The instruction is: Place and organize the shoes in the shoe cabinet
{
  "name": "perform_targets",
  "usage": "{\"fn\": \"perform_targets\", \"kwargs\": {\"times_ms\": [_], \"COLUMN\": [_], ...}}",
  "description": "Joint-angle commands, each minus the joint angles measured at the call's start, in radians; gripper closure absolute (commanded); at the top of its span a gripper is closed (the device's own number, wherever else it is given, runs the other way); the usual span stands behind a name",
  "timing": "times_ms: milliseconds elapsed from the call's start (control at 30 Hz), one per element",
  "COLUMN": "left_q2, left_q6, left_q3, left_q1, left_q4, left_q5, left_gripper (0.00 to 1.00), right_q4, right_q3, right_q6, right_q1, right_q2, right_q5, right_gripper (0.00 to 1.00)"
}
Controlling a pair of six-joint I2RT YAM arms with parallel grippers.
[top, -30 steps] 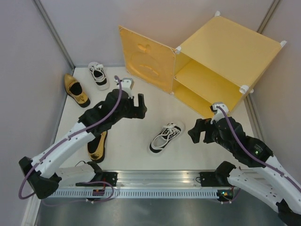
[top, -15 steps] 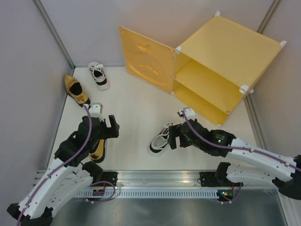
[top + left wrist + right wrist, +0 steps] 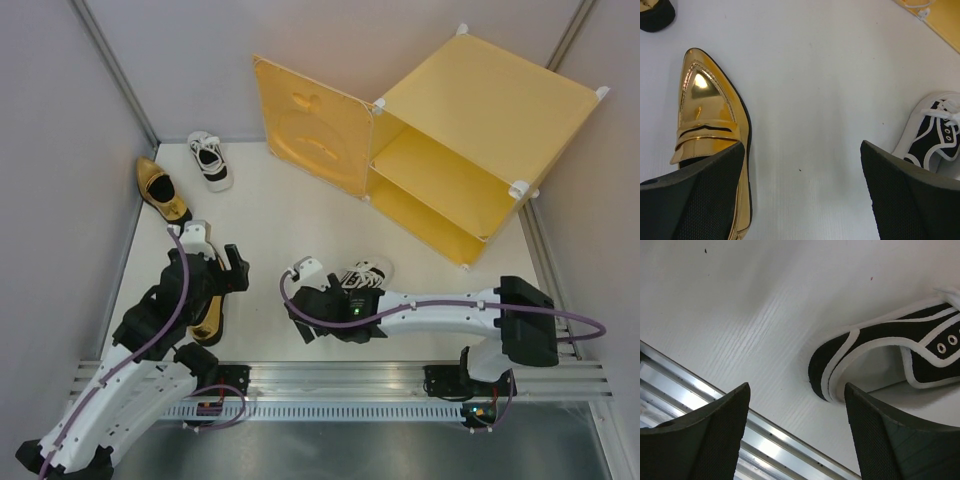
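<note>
Seen from above, the shoe cabinet [image 3: 470, 130] stands far right with its door swung open, and all four shoes lie out on the worktop [image 3: 290, 210]. The left end effector [image 3: 802, 165] gapes wide and empty, one finger over a gold loafer [image 3: 710, 115]. The right wrist view shows the right end effector [image 3: 797, 410] spread and empty beside the heel of a white sneaker [image 3: 880, 340].

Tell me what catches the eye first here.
The yellow-orange shoe cabinet stands at the back right, its smiley door wide open. The right arm reaches across the table, the right gripper open by the heel of a white sneaker, while the left gripper hangs open over a gold loafer.
</note>
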Motion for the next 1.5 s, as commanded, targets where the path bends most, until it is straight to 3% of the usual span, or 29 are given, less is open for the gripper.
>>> {"fn": "perform_targets", "kwargs": {"times_ms": [0,267,467,767,933,1167,1467], "left_q2": [-0.018,-0.002,-0.002,0.013,0.037,0.134,0.284], "left_q6": [0.004,0.012,0.01,0.003,0.018,0.049,0.105], "left_q3": [-0.003,0.0,-0.003,-0.003,0.001,0.058,0.097], "left_q1": [0.008,0.013,0.014,0.019,0.02,0.02,0.042], "left_q4": [0.041,0.044,0.045,0.045,0.056,0.128,0.231], "left_q5": [-0.034,-0.02,-0.028,-0.039,-0.01,0.041,0.124], "left_gripper": [0.0,0.0,0.0,0.01,0.0,0.0,0.0], "right_q4": [0.042,0.057,-0.002,-0.024,-0.054,-0.208,-0.288], "right_q3": [0.052,0.048,0.029,-0.014,0.003,0.145,0.391], "right_q6": [-0.017,0.003,-0.001,-0.184,-0.356,-0.551,-0.816], "right_q1": [0.005,0.002,0.002,-0.006,-0.078,-0.208,-0.481], "right_q2": [0.052,0.182,0.204,0.052,-0.078,-0.19,-0.106], "right_q5": [0.047,0.041,0.101,0.07,-0.087,-0.177,-0.287], "right_gripper": [0.2,0.28,0.47,0.99,0.99,0.99,0.99]}}
